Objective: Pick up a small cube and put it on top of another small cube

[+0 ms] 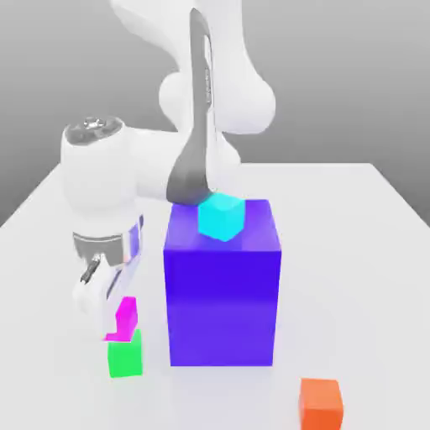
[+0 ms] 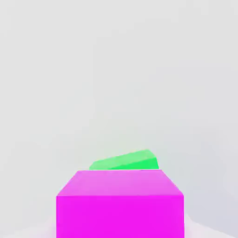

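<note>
I have the gripper (image 1: 117, 312) clamped on the magenta cube (image 1: 125, 319), low at the exterior view's left, just above the green cube (image 1: 125, 356). In the exterior view the magenta cube looks to sit a little off toward that view's left of the green one, their edges not lined up, and I cannot tell whether the two faces touch yet or a thin gap remains. From the hand view the magenta cube (image 2: 120, 204) fills the foreground and a slice of the green cube (image 2: 125, 161) peeks out beyond it, which tells me the overlap is only partial.

I judge this to be the placing step: carry done, release not yet. My next move calls for a small sideways correction so the magenta cube centres over the green one, then a gentle lowering before I let the jaws part.

The big blue block (image 1: 222, 285) stands just beside the stack on the exterior view's right, with a cyan cube (image 1: 221, 216) on top of it; the hand has to stay clear of its wall. An orange cube (image 1: 321, 403) lies well apart on the table (image 1: 369, 252), no obstacle.
</note>
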`<state>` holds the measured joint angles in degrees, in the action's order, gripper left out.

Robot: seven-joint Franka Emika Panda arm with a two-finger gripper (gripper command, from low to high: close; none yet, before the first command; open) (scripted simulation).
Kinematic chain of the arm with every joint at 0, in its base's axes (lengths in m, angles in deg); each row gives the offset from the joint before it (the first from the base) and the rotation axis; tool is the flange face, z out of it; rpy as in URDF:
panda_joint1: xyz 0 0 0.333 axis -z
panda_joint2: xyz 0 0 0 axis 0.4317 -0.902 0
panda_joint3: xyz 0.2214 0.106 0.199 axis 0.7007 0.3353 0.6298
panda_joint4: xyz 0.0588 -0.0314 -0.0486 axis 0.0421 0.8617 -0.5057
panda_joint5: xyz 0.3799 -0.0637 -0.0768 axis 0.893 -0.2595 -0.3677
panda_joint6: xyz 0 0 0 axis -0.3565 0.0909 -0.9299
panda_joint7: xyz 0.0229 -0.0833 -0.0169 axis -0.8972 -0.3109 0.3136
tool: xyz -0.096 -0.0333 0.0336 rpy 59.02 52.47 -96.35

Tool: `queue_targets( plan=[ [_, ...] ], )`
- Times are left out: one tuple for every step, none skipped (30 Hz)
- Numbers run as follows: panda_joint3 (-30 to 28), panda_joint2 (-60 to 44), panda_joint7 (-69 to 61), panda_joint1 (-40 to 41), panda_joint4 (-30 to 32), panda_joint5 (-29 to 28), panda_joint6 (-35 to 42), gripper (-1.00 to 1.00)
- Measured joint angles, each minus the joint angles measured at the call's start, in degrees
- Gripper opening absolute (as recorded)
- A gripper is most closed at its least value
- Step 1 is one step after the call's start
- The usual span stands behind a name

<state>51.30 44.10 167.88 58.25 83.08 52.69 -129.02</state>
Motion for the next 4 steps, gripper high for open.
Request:
queue_targets(
  plan=[
    [-0.20, -1.01, 0.37, -0.13, 0.07, -0.53, -0.96, -1.00],
    [-0.43, -1.93, 0.67, -0.31, 0.14, -0.98, -1.83, 1.00],
    [-0.43, -1.93, 0.67, -0.31, 0.14, -0.98, -1.83, 1.00],
    [-0.43, -1.93, 0.67, -0.31, 0.14, -0.98, -1.83, 1.00]
  ],
)
